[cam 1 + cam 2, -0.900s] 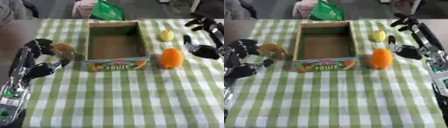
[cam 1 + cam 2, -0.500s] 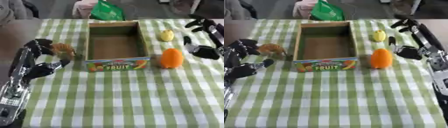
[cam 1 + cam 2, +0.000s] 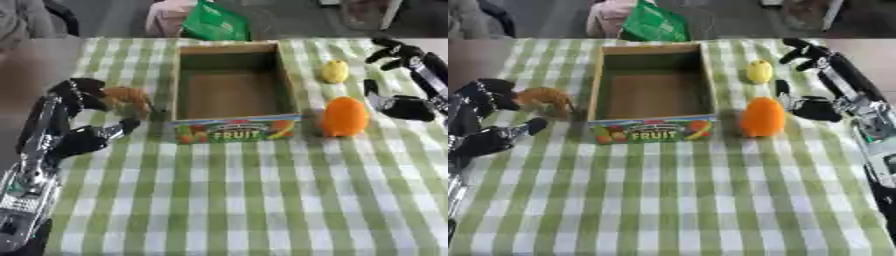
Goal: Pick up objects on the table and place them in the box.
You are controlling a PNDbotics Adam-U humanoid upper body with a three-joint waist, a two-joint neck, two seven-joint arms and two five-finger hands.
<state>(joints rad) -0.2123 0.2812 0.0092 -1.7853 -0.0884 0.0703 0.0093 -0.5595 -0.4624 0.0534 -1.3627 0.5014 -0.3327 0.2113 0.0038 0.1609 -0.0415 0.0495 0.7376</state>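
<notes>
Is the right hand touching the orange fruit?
Apart. In the left eye view, a strip of checked cloth shows between the right hand and the orange fruit.

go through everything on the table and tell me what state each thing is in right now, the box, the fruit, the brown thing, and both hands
box: upright, open top, nothing inside.
orange fruit: on the cloth right of the box, untouched.
yellow fruit: on the cloth beyond the orange fruit, untouched.
brown thing: on the cloth left of the box, between the left hand's fingers and thumb, not lifted.
left hand: open around the brown thing.
right hand: open, beside the orange fruit, holding nothing.
</notes>
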